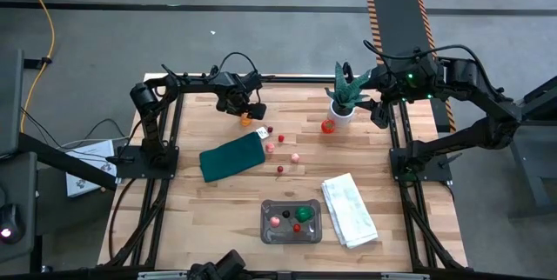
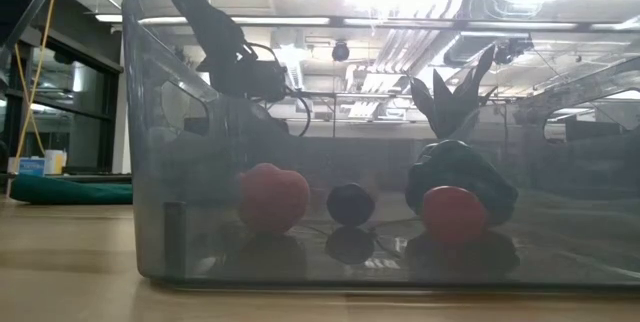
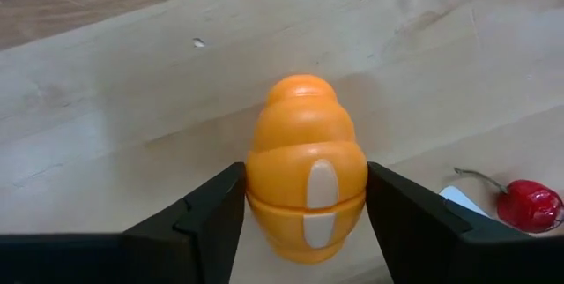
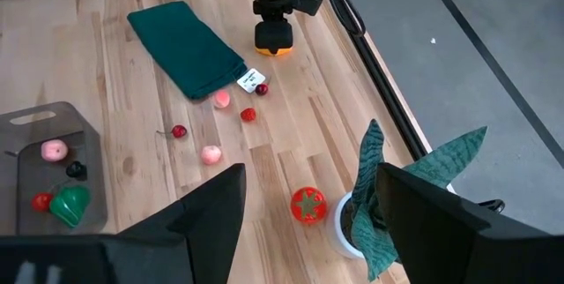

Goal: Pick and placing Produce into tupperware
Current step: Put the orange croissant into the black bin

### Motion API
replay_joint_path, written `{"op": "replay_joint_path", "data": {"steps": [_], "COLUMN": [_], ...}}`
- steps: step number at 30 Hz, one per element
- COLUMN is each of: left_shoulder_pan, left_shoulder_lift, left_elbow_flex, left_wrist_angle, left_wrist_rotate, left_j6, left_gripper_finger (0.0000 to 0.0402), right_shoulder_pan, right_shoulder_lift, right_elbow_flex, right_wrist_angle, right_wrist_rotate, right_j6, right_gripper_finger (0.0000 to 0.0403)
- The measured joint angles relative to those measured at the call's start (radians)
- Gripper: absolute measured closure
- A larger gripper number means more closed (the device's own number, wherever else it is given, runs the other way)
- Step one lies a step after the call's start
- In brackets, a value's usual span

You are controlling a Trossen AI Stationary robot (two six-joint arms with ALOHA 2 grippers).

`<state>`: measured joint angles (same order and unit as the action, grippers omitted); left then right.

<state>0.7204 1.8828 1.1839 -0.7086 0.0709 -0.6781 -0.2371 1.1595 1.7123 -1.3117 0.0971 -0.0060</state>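
The clear grey tupperware (image 1: pixel 269 233) sits near the table's near edge and holds a pink piece (image 1: pixel 275 221), a dark one, a green one (image 1: pixel 305 214) and a red one. My left gripper (image 1: pixel 248 113) is at the far left of the table, shut on an orange ribbed toy (image 3: pixel 304 147). Small red and pink pieces (image 1: pixel 280 139) lie loose beside the dark green cloth (image 1: pixel 231 156). A red round piece (image 1: pixel 327 126) lies by the potted plant. My right gripper (image 4: pixel 308 178) hangs open above the plant, touching nothing. My left gripper pinches the orange ribbed toy between its two fingers (image 3: pixel 211 218), one on each side of its wide lower part (image 3: pixel 264 191). The fingers point down from above. Its narrow rounded end (image 3: pixel 301 90) points away from the wrist. Whether it rests on the wood or hangs just above, I cannot tell.
A green spiky plant in a white pot (image 1: pixel 344 102) stands at the far right, right under my right arm. A folded white towel (image 1: pixel 350 210) lies right of the tupperware. A small white tag (image 4: pixel 249 79) and a cherry (image 3: pixel 527 205) lie close to my left gripper.
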Motion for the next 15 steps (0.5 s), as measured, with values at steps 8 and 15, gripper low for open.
{"op": "replay_joint_path", "data": {"steps": [8,15], "left_shoulder_pan": [0.000,0.000], "left_shoulder_lift": [0.000,0.000], "left_elbow_flex": [0.000,0.000], "left_wrist_angle": [0.000,0.000], "left_wrist_rotate": [0.000,0.000], "left_j6": [0.000,0.000], "left_gripper_finger": [0.0198,0.0188], "right_shoulder_pan": [0.000,0.000], "right_shoulder_lift": [0.000,0.000], "right_elbow_flex": [0.000,0.000], "right_wrist_angle": [0.000,0.000], "right_wrist_rotate": [0.000,0.000], "right_j6": [-0.002,-0.002], "right_gripper_finger": [0.0158,0.0158]}}
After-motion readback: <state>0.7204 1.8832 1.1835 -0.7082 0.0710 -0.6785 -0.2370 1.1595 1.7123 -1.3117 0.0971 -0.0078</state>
